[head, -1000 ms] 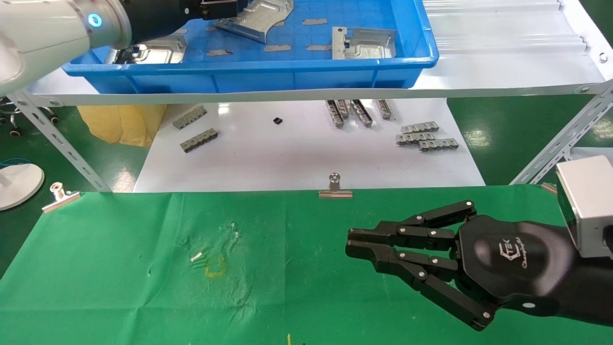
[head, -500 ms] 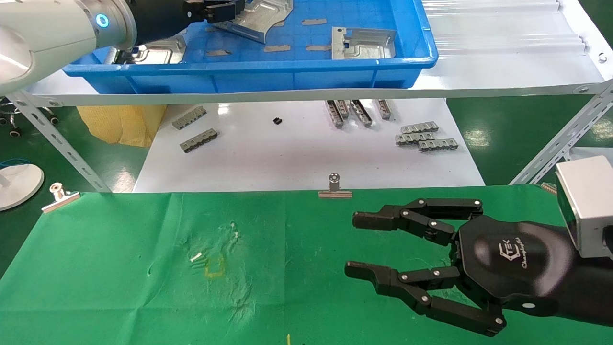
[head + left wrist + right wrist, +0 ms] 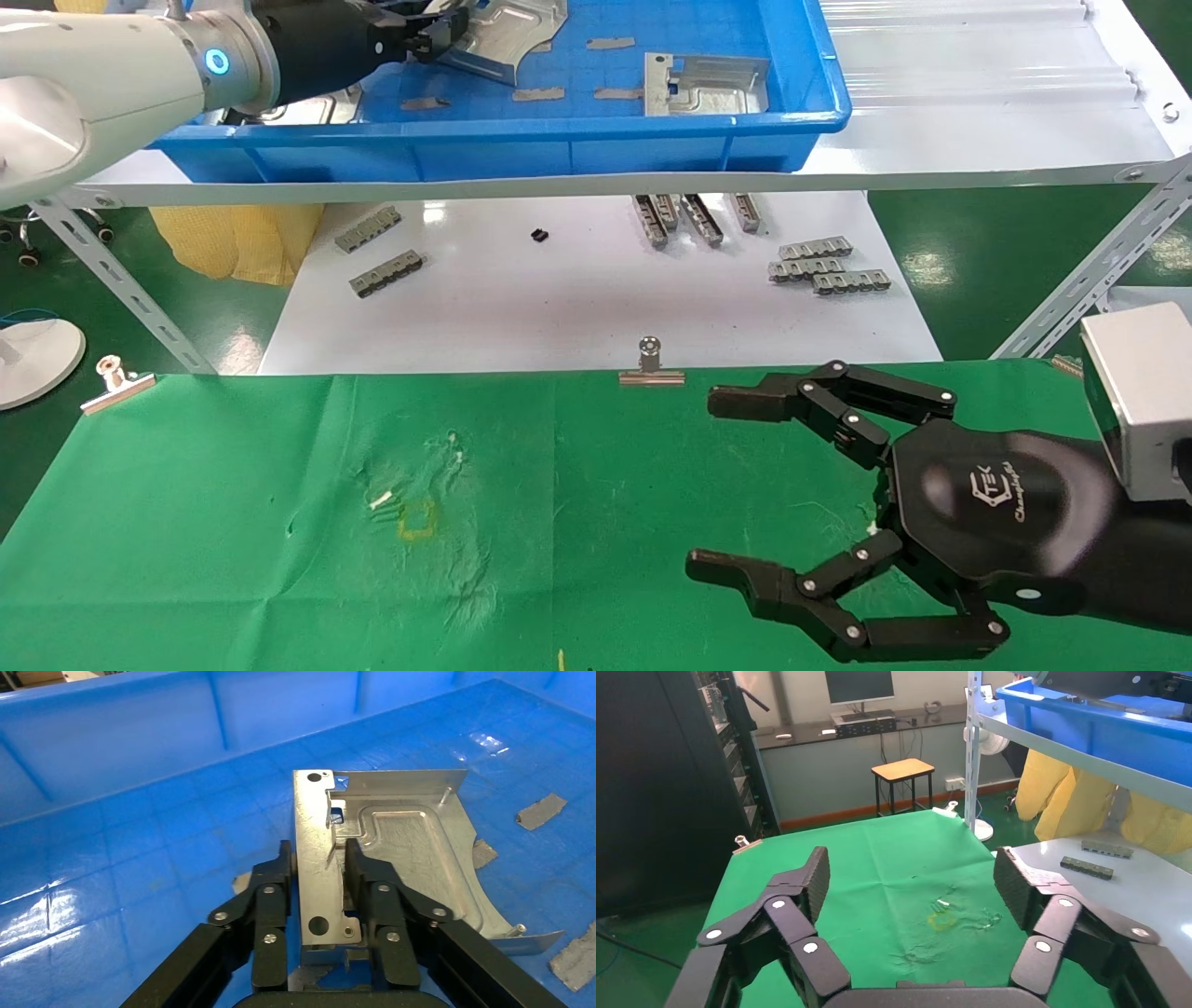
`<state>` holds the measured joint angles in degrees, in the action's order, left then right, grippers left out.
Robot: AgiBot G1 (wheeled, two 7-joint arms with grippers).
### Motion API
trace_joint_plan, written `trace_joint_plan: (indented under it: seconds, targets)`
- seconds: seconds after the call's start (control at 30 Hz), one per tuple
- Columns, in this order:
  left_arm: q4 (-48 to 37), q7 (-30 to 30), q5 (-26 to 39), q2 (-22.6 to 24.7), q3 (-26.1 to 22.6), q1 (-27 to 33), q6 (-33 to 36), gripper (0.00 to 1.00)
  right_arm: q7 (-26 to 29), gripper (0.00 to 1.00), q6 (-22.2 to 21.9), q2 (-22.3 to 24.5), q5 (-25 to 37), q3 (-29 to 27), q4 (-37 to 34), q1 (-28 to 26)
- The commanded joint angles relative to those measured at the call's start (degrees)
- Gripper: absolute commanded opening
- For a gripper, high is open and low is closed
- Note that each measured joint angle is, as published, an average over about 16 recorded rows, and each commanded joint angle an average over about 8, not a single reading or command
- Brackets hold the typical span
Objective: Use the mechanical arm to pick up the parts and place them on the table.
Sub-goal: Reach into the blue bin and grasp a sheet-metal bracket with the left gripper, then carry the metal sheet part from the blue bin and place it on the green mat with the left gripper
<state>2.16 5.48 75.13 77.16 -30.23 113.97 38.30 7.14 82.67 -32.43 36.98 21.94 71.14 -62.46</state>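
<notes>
left hand (image 3: 320, 874) is closing on a part (image 3: 393, 846) in the blue tray (image 3: 652, 140).
the flange is between its fingers and the plate extends away from the hand; right hand (image 3: 736, 485) hangs wide open over the green counter (image 3: 233, 522).

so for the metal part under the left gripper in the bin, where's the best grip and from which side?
Probably the flat flange edge nearest the left gripper, the strip with the round holes. The part lies roughly flat on the blue bin floor with that edge raised, thin enough to pinch. Come from that side, one finger outside the flange and one on the embossed face, as the gripper now straddles it.
</notes>
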Motion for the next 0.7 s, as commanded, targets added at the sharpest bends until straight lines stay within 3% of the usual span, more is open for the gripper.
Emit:
trace_joint_plan:
  seconds: [0.03, 0.47, 0.7]
  targets:
    - [0.15, 0.12, -0.01, 0.01, -0.04, -0.28, -0.34, 0.0, 0.0, 1.0, 0.0, 0.0, 0.0, 0.0, 0.0, 0.0]
    - [2.06, -1.2, -3.14, -0.46, 1.71, -1.01, 0.61, 0.0, 0.0, 1.0, 0.0, 0.0, 0.0, 0.0, 0.0, 0.0]
    - [4.1, -5.09, -5.83, -2.27, 3.27, -0.77, 8.78, 0.0, 0.0, 1.0, 0.0, 0.0, 0.0, 0.0, 0.0, 0.0]
